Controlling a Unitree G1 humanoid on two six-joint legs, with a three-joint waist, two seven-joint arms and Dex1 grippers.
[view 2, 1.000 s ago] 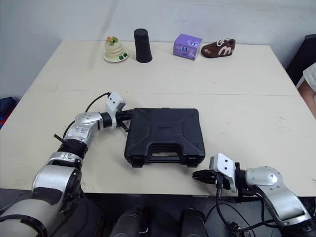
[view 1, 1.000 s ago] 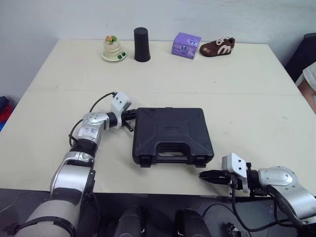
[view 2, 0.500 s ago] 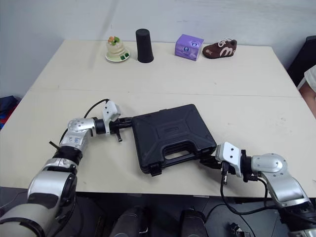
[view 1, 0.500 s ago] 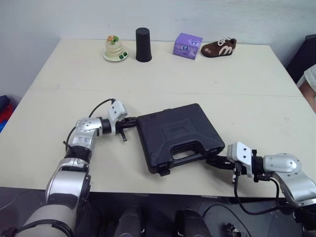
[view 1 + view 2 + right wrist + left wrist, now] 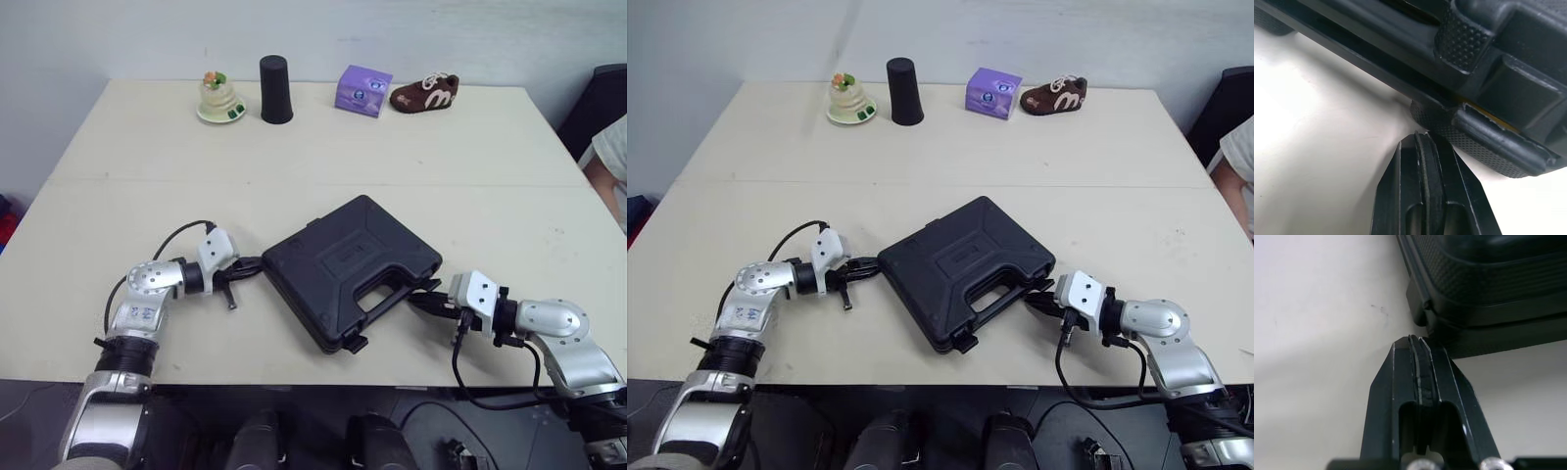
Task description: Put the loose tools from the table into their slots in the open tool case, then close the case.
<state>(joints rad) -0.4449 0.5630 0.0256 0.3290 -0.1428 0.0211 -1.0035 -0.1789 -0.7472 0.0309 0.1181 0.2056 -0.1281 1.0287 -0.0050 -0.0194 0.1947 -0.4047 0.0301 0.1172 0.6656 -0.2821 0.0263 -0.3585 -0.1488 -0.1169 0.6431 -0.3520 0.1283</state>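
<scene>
Tool case (image 5: 348, 266) is lying shut near the middle of the worktop (image 5: 411, 157), skewed so that its handle (image 5: 377, 296) is facing about 5 o'clock, toward the near edge. We are holding the left pincer (image 5: 247, 266) pinched fully together and empty, its tip sitting at the case's 9 o'clock corner and seemingly touching the lower shell. The right pincer (image 5: 424, 298) is also pinched together and empty, its tip nosing in low beside the right-hand latch (image 5: 1498, 129) on the case's 4 o'clock side.

With the lid down, we are judging the packing done and the closing nearly so. The near latch (image 5: 355, 343) is sticking out as if not snapped home.

Because the two tips are bearing on opposite ends, any push is likely going to spin the case rather than slide it. So we are wanting slow, matched pressure, low on the shell where the tips cannot ride up over the rim. We are also minding the near edge, since the case's 6 o'clock corner is sitting close to it. For the latches, a closed tip pressing flat on the flap is looking better to us than a pinch.
</scene>
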